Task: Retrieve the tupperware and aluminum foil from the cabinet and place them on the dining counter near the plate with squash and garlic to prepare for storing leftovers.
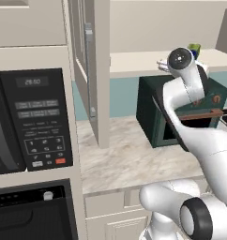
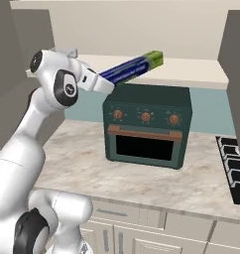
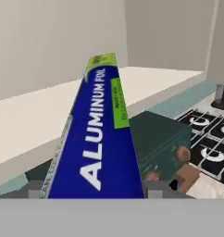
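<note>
We see the gripper point(image 3: 93, 196) clamped on the near end of the aluminum foil point(image 2: 133, 68). The carton extends straight out ahead of the hand, green end farthest from the fingers, raised above the dark green toaster oven point(image 2: 147, 126). The cabinet's open shelf point(image 2: 191, 69) lies beyond the carton's tip. The stove burners point(image 3: 211, 139) sit below, off to one side.

A dark green toaster oven point(image 2: 147, 129) with 3 copper knobs stands on the marbled wall counter point(image 2: 142, 183), against the pale blue backsplash point(image 2: 211, 111). Right of the toaster oven sits a black stovetop point(image 2: 233, 166). Far left of it, a black microwave point(image 1: 33, 122) sits in cream cabinetry.
</note>
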